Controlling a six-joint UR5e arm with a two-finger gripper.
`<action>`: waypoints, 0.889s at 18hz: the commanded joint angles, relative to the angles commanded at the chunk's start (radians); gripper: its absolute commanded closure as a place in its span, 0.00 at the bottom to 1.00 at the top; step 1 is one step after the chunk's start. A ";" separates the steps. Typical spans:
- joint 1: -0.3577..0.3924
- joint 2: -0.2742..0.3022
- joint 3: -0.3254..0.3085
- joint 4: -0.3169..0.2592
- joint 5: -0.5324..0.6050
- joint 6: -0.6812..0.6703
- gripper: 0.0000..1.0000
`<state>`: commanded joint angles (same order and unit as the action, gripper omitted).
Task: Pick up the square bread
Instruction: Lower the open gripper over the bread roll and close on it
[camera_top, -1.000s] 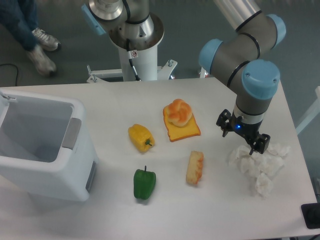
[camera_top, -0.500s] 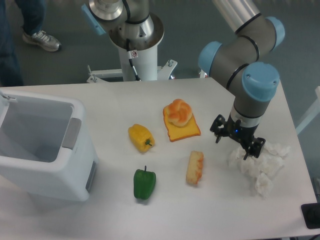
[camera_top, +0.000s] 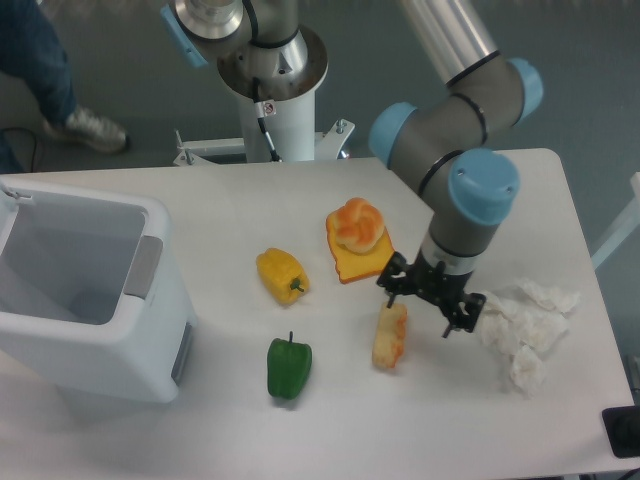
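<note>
One white desk (camera_top: 300, 430) carries everything; its near and left edges run out of frame. On its left stands one white plastic bin (camera_top: 85, 290), boxy with rounded corners and a grey handle, its left side cut off. One arm (camera_top: 465, 130) of silver tube with grey joints and blue caps reaches in from the top right. A second robot base (camera_top: 255, 60), white and grey, stands behind the desk, cropped at the top. One crumpled heap of white paper (camera_top: 522, 325) lies at the right.

There is one flat orange toast (camera_top: 362, 258), square with a glossy look, and one round knotted bun (camera_top: 358, 224) sits on it, hiding its upper part. Two peppers lie near the middle: one yellow pepper (camera_top: 282, 275) and one green pepper (camera_top: 289, 367), both smooth and shiny.

One bread (camera_top: 390, 335), a thick pale oblong slab with orange-browned edges, lies just below the toast and right of the green pepper.

The black gripper (camera_top: 430, 305) hangs just above the bread's upper end, its two fingers spread wide apart, holding nothing. Its fine detail is hard to make out.
</note>
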<state>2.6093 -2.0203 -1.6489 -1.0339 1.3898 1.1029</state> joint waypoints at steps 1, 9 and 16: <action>-0.003 0.002 -0.005 -0.002 0.000 -0.002 0.00; -0.020 -0.003 -0.052 -0.002 0.002 -0.012 0.00; -0.032 -0.008 -0.051 0.005 0.002 -0.041 0.00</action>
<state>2.5771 -2.0279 -1.6997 -1.0293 1.3913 1.0615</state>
